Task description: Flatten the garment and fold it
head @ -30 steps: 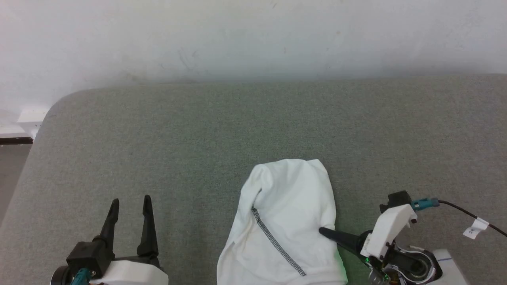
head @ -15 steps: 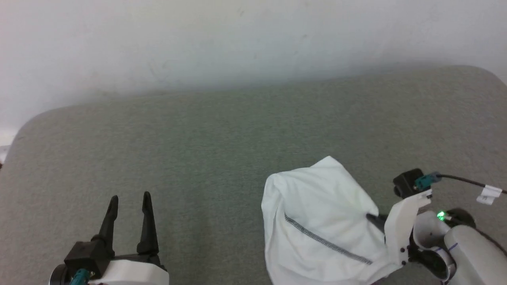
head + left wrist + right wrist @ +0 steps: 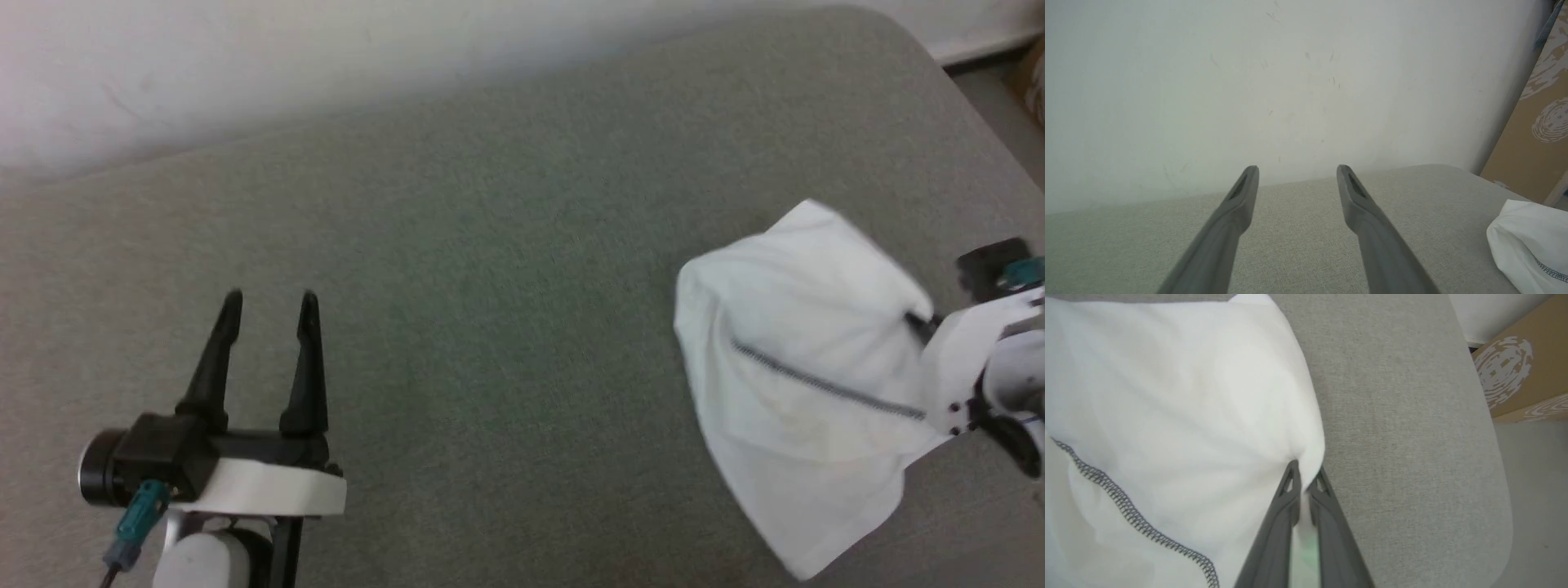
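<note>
One garment (image 3: 796, 335) in right hand (image 3: 1306, 474)

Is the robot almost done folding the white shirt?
Not nearly. Done so far: the right gripper is shut on an edge of the garment. In hand: the garment stands bunched and tented up from that pinch on the grey surface. Left to do: spreading it flat, then every fold. The left gripper is open and holds nothing.

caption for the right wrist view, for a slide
Right end effector shut on a fold of the shirt, grey pad beneath.
</note>
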